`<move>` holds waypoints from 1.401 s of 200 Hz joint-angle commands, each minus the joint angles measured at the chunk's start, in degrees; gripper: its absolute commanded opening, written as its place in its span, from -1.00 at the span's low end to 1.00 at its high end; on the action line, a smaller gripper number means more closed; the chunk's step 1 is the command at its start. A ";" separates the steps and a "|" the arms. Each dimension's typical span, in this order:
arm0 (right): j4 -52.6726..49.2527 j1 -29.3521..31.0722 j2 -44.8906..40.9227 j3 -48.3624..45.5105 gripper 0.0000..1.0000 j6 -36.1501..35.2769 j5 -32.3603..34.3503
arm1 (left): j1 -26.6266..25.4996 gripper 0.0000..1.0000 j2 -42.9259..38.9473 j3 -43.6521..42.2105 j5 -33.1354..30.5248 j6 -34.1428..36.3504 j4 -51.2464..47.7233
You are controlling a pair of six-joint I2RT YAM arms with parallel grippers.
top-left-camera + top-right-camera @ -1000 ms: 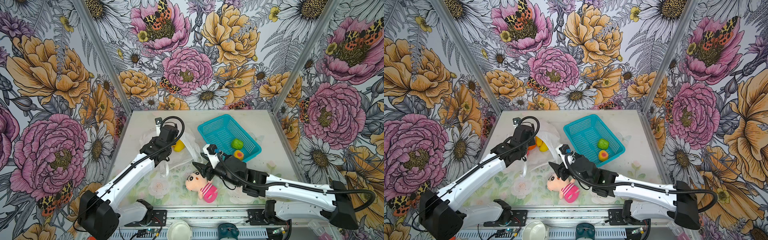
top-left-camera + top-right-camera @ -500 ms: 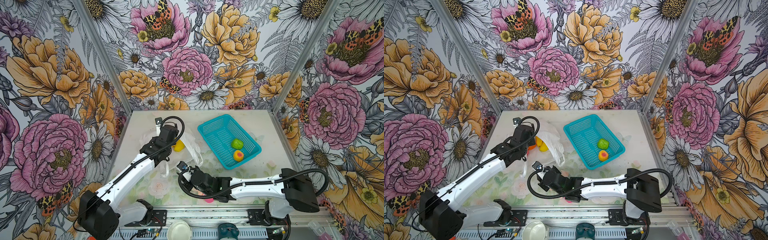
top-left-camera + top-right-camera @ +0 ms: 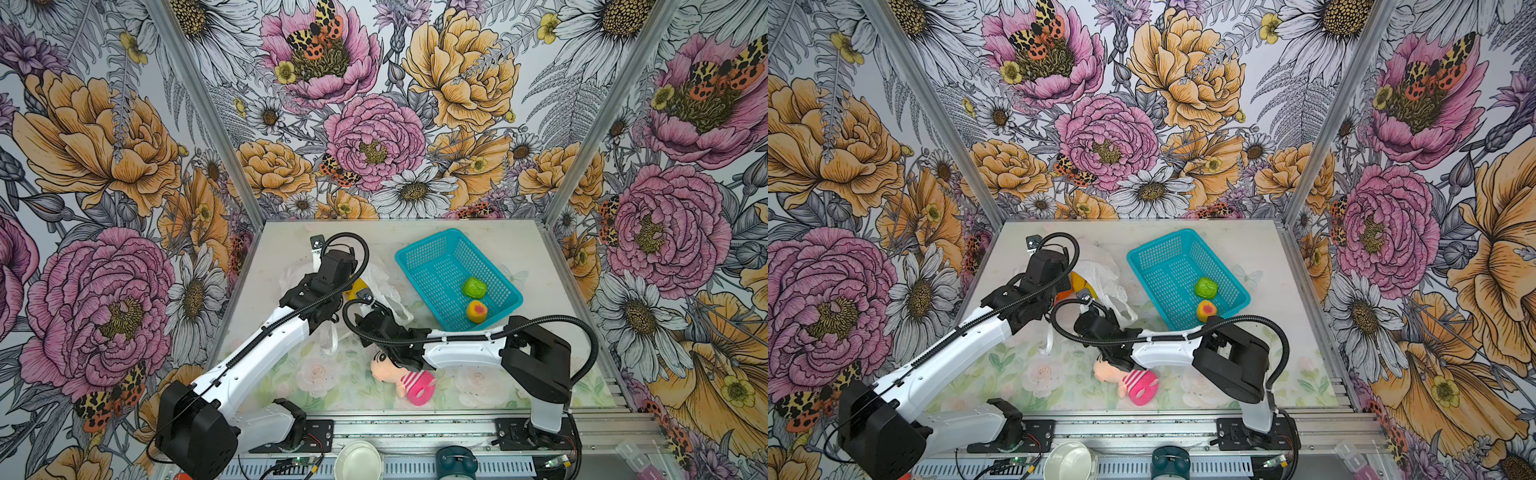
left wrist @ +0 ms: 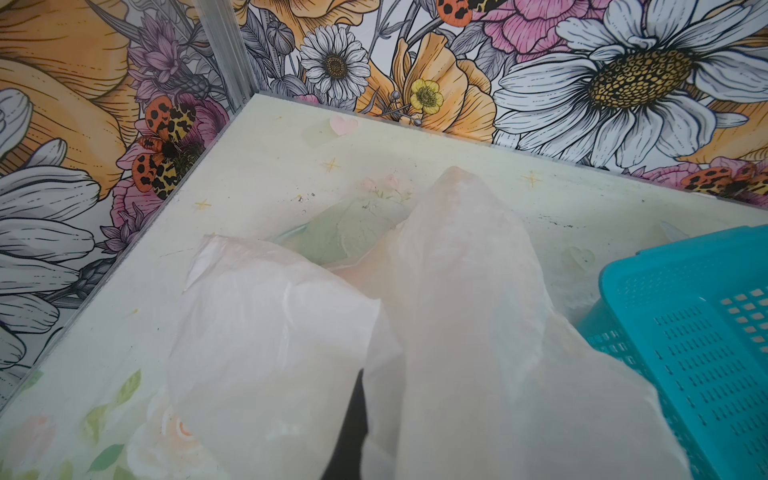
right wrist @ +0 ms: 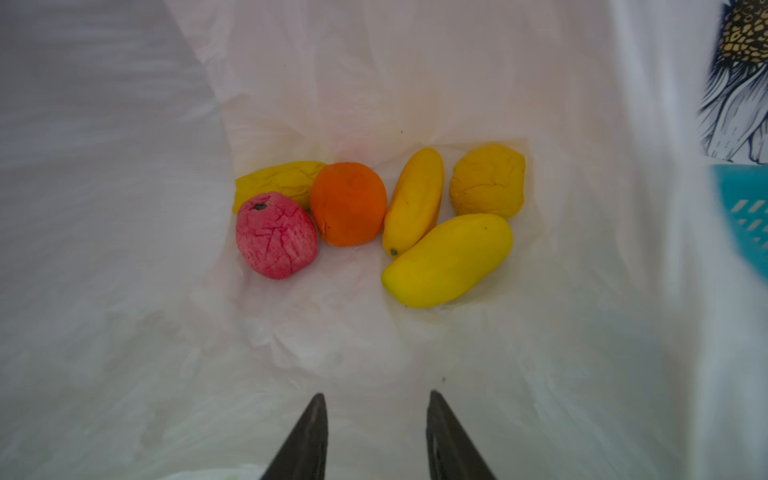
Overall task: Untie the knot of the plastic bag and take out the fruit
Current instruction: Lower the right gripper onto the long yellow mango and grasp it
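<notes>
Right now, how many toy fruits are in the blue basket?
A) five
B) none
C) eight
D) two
D: in both top views the teal basket holds only a green fruit and a round yellow fruit with a pink blush.

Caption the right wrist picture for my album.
Open right gripper looks into the plastic bag at six toy fruits.

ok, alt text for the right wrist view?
Inside the white plastic bag lie one pink-red fruit, one orange fruit and four yellow fruits. The right gripper, jaws apart and empty, points at them; a teal basket shows beyond.
</notes>
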 commanded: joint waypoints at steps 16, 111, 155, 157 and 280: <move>-7.52 -1.22 7.53 9.71 -0.28 12.59 0.90 | -0.18 -1.00 -0.72 0.25 1.21 0.35 1.00; -8.58 -7.21 17.01 18.61 0.45 21.99 2.88 | -0.77 -1.00 -1.17 0.25 1.70 0.64 1.35; -6.78 -8.82 21.28 22.45 0.84 22.23 1.58 | -1.14 -1.00 -0.82 0.43 2.43 1.12 1.79; -7.00 -8.97 21.56 22.77 0.84 22.39 1.59 | -1.17 -1.00 -0.83 0.43 2.45 1.13 1.78; -11.31 -12.93 23.15 25.29 0.03 23.71 -3.37 | -1.86 -1.00 -0.99 0.34 2.24 1.66 2.35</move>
